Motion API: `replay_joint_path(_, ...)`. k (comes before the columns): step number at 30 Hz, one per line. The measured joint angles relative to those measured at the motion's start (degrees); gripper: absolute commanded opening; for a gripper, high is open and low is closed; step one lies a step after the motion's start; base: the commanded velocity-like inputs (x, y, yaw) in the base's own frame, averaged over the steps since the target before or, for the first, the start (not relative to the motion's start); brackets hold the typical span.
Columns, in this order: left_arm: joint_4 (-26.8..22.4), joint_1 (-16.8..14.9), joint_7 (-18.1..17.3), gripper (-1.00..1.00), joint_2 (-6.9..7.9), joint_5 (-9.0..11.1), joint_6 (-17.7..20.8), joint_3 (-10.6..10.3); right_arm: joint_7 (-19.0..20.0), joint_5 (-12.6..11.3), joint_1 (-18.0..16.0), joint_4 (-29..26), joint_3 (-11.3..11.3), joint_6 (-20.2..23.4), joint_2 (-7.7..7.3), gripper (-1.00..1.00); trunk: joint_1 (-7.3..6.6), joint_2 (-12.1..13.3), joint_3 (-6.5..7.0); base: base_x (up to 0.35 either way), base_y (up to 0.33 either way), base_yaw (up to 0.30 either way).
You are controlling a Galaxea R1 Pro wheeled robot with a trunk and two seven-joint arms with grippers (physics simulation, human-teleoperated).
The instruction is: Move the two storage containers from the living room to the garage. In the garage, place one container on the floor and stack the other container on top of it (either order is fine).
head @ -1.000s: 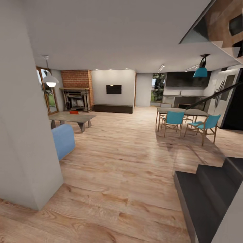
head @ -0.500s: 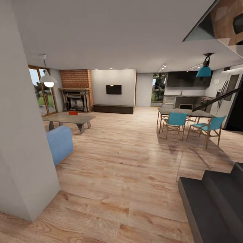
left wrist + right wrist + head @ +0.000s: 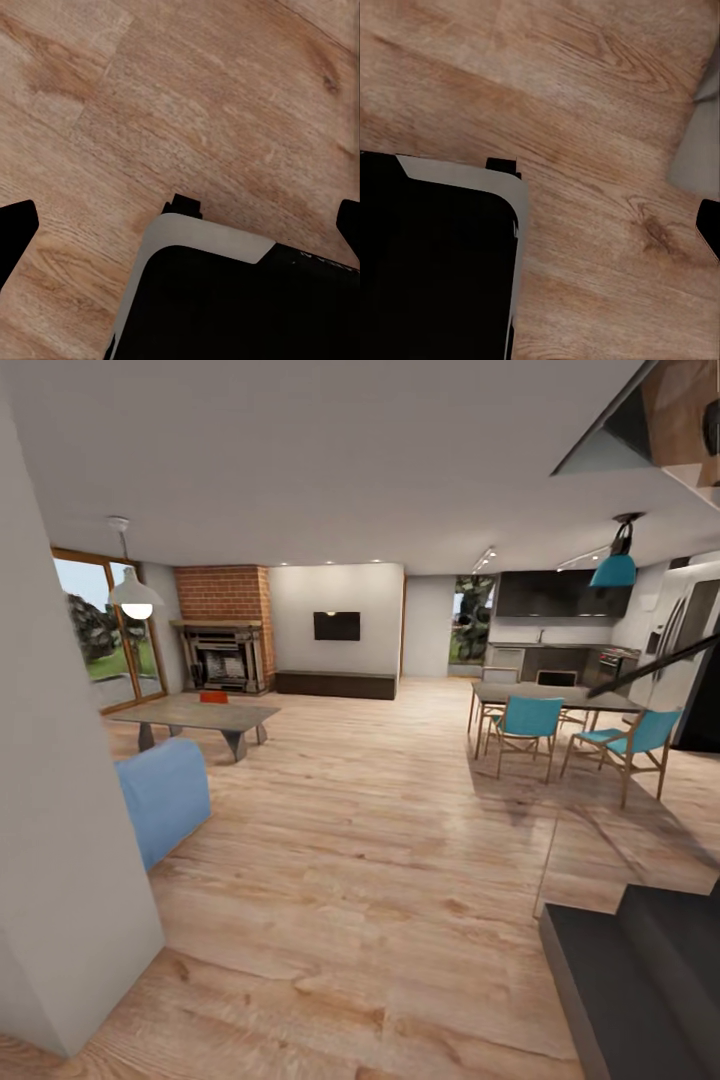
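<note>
Across the living room, one orange-red storage container (image 3: 213,697) stands behind the grey coffee table (image 3: 190,715), in front of the red brick fireplace (image 3: 226,625); a second container is out of view. In the head view the light wood plank floor (image 3: 370,840) stretches from me to that table. My left gripper (image 3: 182,225) is open over the planks, its black fingertips (image 3: 15,232) far apart at the frame's edges, holding nothing. My right gripper (image 3: 540,225) also hangs open above the wood, with one fingertip (image 3: 709,223) showing at the edge.
A pale wall corner (image 3: 50,810) stands close at my left, with a blue sofa (image 3: 165,795) behind it. Dark stair steps (image 3: 640,970) sit at the right front. A dining table with teal chairs (image 3: 530,720) is at mid right. The black TV (image 3: 337,625) hangs above a long dark cabinet (image 3: 335,683).
The whole head view has shifted: the camera has moved forward, so the wall corner slides off left, more window shows, and the stairs drop lower right. The container stays behind the table.
</note>
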Motion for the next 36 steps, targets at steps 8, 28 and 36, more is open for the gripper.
replay_joint_path(8, 0.0, 0.0, 0.0, 1.00, -0.03, 0.0, 0.0, 0.0, -0.2, -0.5, 0.0, 0.0, -0.4, 0.0, -0.07, 1.00, 0.00, 0.0, 0.00, 0.323, 0.000, 0.000)
replay_joint_path(28, 0.0, 0.0, 0.0, 1.00, -0.03, 0.0, 0.0, 0.0, -0.4, -0.4, 0.0, 0.0, -0.4, 0.2, -0.07, 1.00, 0.00, 0.0, 0.00, 0.323, 0.000, 0.000)
replay_joint_path(36, 0.0, 0.0, 0.0, 1.00, -0.03, 0.0, 0.0, 0.0, -0.4, -0.4, 0.0, 0.0, -0.4, 0.2, -0.07, 1.00, 0.00, 0.0, 0.00, 0.323, 0.000, 0.000)
